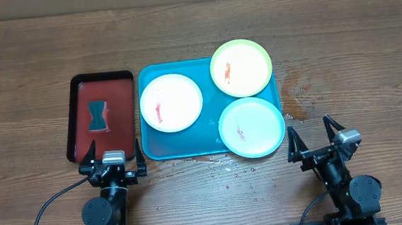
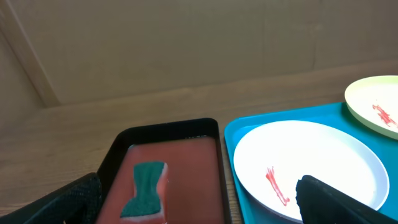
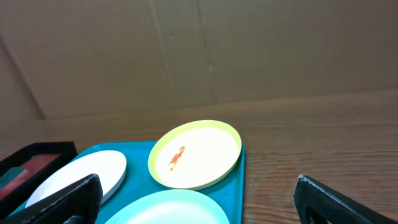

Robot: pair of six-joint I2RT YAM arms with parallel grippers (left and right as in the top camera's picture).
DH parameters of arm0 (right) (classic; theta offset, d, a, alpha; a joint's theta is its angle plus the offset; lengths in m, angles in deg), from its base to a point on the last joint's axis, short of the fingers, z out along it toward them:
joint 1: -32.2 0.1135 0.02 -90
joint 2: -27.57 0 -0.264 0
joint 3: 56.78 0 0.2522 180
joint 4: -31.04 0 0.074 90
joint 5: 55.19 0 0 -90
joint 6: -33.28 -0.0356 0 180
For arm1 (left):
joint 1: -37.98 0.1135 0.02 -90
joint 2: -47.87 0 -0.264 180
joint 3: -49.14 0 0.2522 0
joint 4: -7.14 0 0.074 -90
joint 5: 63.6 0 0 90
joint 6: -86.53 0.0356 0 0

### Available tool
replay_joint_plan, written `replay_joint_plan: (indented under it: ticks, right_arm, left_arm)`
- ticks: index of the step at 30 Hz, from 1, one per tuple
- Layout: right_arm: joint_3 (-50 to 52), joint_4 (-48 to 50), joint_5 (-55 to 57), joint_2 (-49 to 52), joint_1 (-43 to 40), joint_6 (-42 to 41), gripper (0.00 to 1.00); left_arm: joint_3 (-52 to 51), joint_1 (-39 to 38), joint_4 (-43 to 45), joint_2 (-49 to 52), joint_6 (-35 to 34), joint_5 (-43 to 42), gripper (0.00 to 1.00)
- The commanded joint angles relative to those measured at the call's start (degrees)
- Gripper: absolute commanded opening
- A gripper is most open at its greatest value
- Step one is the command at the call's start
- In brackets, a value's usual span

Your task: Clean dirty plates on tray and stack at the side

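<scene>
Currently on the wooden table:

1. Blue tray, large, rectangular, with a raised rim. It lies flat at mid-table, nearer the far edge than the near edge.
2. Pinkish-white-rimmed plate. It lies flat in the left half of the blue tray, wholly inside the rim. A red smear sits left of its centre.
3. Yellow-green-rimmed plate. It rests at the blue tray's far right corner, its edge overhanging the rim there. One red-orange smear sits left of centre.
4. Teal-rimmed plate. It rests at the blue tray's near right corner and overhangs the rim on the near and right sides. It carries a small red mark close to the middle. It lies just beside item 3; whether the two touch cannot be told.
5. Dark red tray, smaller and black-rimmed. It sits just beside the blue tray's left edge.
6. Sponge, dark teal and waisted. It lies flat in the middle of the dark red tray.
7. Water drops. They are scattered on the wood along the blue tray's right and near edges.
8. Left gripper. It is at the table's near edge, below the dark red tray. Its fingers are spread wide with nothing between them.
9. Right gripper. It is at the near edge, toward the right corner and just right of item 4. Its fingers are likewise spread and empty.
10. Cable, black. It loops at the near left corner.
</scene>
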Motion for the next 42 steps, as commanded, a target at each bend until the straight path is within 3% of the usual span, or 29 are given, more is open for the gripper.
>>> replay_joint_plan:
  ticks: [1,11,16,20,30,42]
  right_arm:
    - [0.59,0.31,1.44,-0.24,0.33,0.59,1.00]
    - [0.59,0.68,1.40,-0.24,0.33,0.59,1.00]
    - [0.57,1.25,0.68,-0.24,0.33,0.63,1.00]
    - [0.46,2.29,0.94,-0.24,0.28,0.59,1.00]
    - [-6.16,-0.61,-2.75,0.50,0.28,0.59,1.00]
    - [-24.22,-14.73,-5.33,10.14,0.28,0.63,1.00]
  left_arm:
    - [-0.24,0.33,0.28,-0.70,0.83,-0.83,1.00]
    - [-0.24,0.31,0.17,-0.70,0.61,-1.27,1.00]
    - [-0.09,0.33,0.52,-0.70,-6.16,-3.58,1.00]
    - [2.05,0.33,-1.84,-0.63,-6.93,-6.19,1.00]
    - [18.62,0.33,-20.26,2.56,-6.62,-6.27,1.00]
    - [43.45,0.31,-40.00,21.33,-6.78,-13.27,1.00]
